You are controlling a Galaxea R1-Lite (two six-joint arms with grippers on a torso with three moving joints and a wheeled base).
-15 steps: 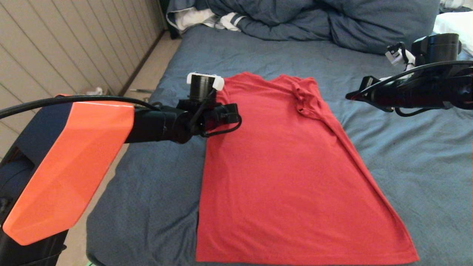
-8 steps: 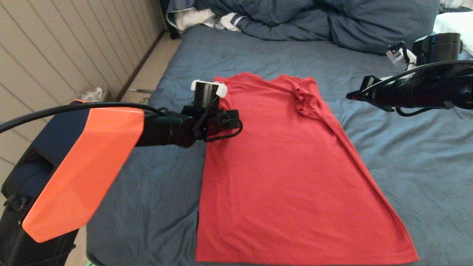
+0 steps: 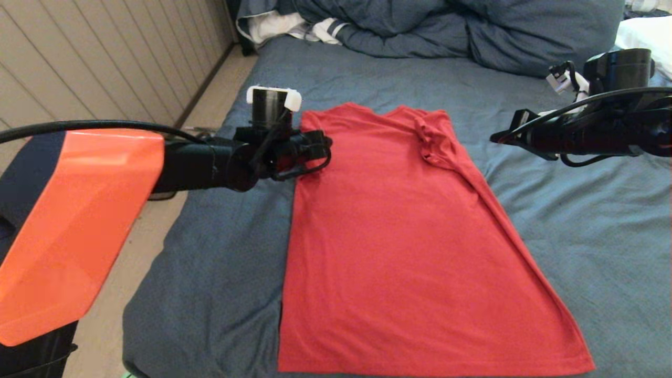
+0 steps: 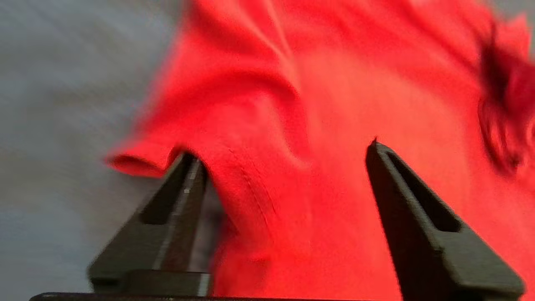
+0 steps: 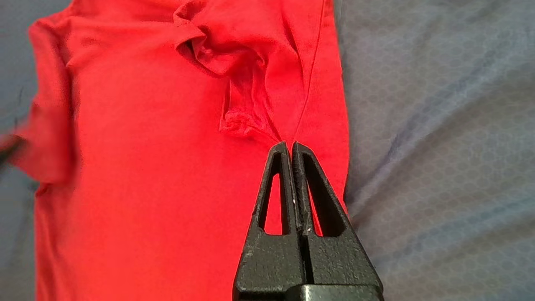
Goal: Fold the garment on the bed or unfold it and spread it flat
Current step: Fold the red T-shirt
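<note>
The garment (image 3: 399, 236) is a plain red T-shirt lying flat on the bed (image 3: 577, 220), narrow, with both sleeves turned in and a bunched fold near its right shoulder (image 5: 234, 62). My left gripper (image 3: 320, 149) hovers at the shirt's upper left edge. In the left wrist view the left gripper (image 4: 282, 150) is open, with the garment (image 4: 334, 83) spread under and between its fingers, not pinched. My right gripper (image 3: 496, 137) hangs above the bed right of the shirt. In the right wrist view the right gripper (image 5: 289, 144) is shut on nothing, above the garment's (image 5: 146, 167) right edge.
A bunched dark-blue duvet (image 3: 446, 26) and a white striped cloth (image 3: 294, 26) lie at the head of the bed. A panelled wall (image 3: 79, 52) and a strip of floor (image 3: 210, 105) run along the bed's left edge. White bedding (image 3: 646, 31) shows far right.
My left gripper has opened and let go of the shirt's upper left edge, then risen and drawn back leftward. The right arm has stayed put.
</note>
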